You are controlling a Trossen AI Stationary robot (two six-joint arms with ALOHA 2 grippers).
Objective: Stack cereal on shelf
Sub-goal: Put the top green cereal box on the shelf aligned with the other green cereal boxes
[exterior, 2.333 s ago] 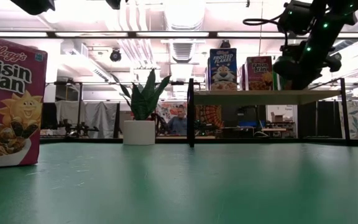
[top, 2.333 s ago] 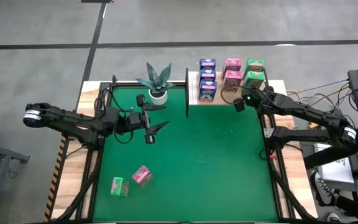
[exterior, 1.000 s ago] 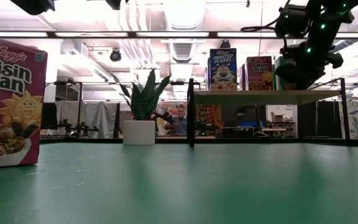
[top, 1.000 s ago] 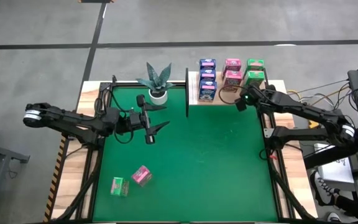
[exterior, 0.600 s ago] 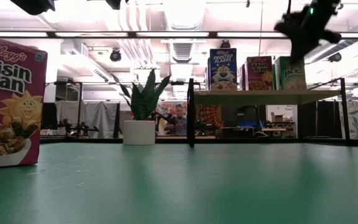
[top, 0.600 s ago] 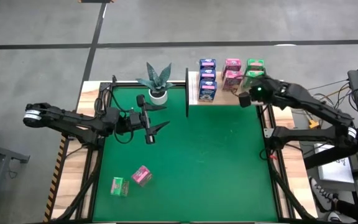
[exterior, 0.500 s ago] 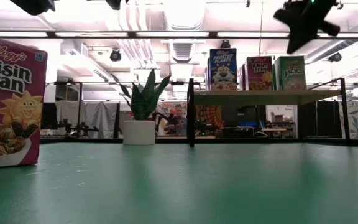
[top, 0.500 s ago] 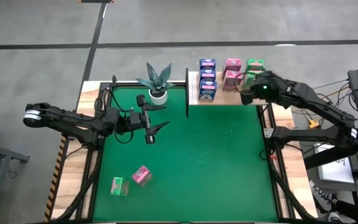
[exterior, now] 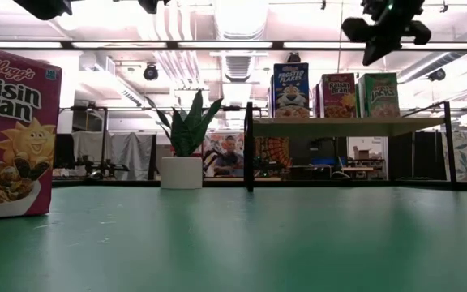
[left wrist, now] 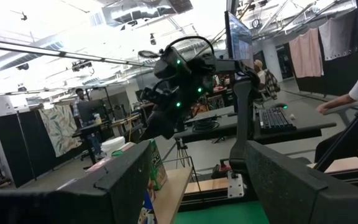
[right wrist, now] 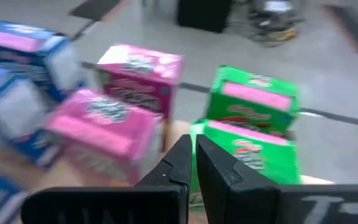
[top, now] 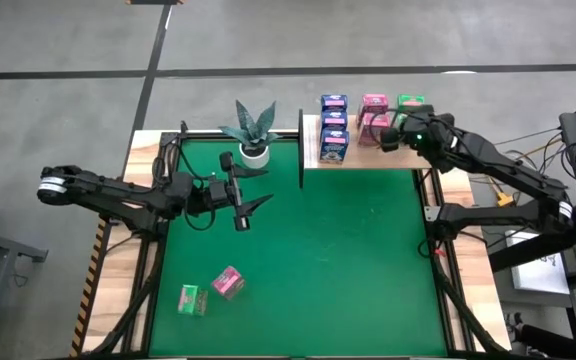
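Seven cereal boxes stand on the shelf [top: 311,150] at the far right: three blue [top: 333,123], two pink [top: 373,104] and two green [top: 411,101]. In the low view a blue [exterior: 290,89], a pink [exterior: 338,95] and a green box [exterior: 379,95] show on the shelf board [exterior: 347,126]. One pink box [top: 228,283] and one green box [top: 192,299] lie on the mat near the left front. My right gripper [top: 386,138] [right wrist: 191,146] hovers shut above the shelf's pink and green boxes, touching nothing. My left gripper [top: 266,185] waits open over the mat near the plant.
A potted plant [top: 254,135] stands at the mat's far edge, left of the shelf's black upright [top: 300,148]. The green mat [top: 338,250] lies bare across its middle and right. In the low view the near pink box [exterior: 10,134] fills the left side.
My right gripper has risen from the front green box on the shelf and moved toward the far edge, over the pink and green boxes. The green box stays standing on the shelf and now shows uncovered in the low view.
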